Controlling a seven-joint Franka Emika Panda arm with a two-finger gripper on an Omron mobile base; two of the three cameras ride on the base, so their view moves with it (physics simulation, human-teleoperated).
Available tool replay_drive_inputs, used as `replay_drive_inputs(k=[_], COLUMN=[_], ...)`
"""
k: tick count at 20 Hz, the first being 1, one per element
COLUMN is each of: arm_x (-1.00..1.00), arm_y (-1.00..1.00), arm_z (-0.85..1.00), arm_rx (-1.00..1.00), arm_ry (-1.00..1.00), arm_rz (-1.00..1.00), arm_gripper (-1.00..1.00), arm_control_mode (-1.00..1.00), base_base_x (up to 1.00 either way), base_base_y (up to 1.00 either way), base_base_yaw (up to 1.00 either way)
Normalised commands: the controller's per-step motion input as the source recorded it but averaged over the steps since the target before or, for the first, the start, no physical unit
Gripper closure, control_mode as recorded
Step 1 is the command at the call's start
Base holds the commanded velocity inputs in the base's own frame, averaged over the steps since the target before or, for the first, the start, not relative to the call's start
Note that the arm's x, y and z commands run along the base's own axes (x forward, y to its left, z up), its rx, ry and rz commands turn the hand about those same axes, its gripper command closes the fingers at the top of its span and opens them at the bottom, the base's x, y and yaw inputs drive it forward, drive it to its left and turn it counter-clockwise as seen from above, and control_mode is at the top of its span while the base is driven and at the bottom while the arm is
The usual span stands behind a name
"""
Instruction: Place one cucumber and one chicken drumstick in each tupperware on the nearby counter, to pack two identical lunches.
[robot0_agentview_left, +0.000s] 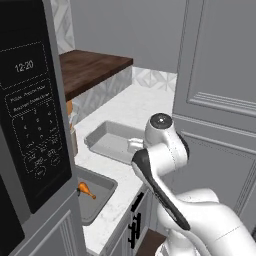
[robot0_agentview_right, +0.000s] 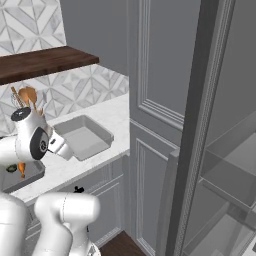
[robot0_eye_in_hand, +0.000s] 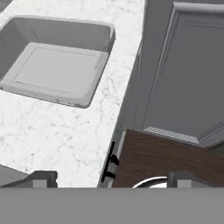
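White marble counter (robot0_eye_in_hand: 57, 131) is backed by patterned tile (robot0_agentview_right: 75, 90); gripper (robot0_eye_in_hand: 111, 178) is spread wide, nothing pinched. Near tupperware (robot0_agentview_left: 97, 197) gets cut off by the microwave (robot0_agentview_left: 35, 115).

On the counter (robot0_agentview_left: 132, 107) we find two tupperware side by side, apart. The far tupperware (robot0_agentview_left: 111, 141) sits nearer the tall cabinet (robot0_agentview_left: 220, 95); the near tupperware (robot0_agentview_left: 97, 192) lies beside the microwave (robot0_agentview_left: 32, 125), a chicken drumstick (robot0_agentview_left: 86, 189) in it. A wooden shelf (robot0_agentview_left: 90, 67) runs behind, above the counter
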Motion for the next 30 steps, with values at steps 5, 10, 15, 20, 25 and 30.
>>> replay_drive_inputs(k=[5, 10, 15, 20, 25, 30], arm_x=[-0.54, -0.49, -0.42, -0.62, -0.82, -0.29], arm_y=[-0.80, -0.23, -0.18, -0.13, -0.04, 0.03], arm_z=[0.25, 0.51, 0.31, 0.05, 0.00, -0.02], arm_rx=[0.00, 0.00, 0.00, -0.02, -0.08, -0.02], arm_ry=[0.00, 0.02, 0.04, -0.03, -0.17, 0.01], arm_rz=[-0.15, 0.17, 0.39, 0.29, 0.10, 0.00], arm_gripper=[-1.00, -1.00, -1.00, -1.00, -1.00, -1.00], arm_control_mode=[-1.00, -1.00, -1.00, -1.00, -1.00, -1.00], base_base_x=[0.00, 0.00, 0.00, 0.00, 0.00, 0.00], base_base_y=[0.00, 0.00, 0.00, 0.00, 0.00, 0.00], base_base_yaw=[0.00, 0.00, 0.00, 0.00, 0.00, 0.00])
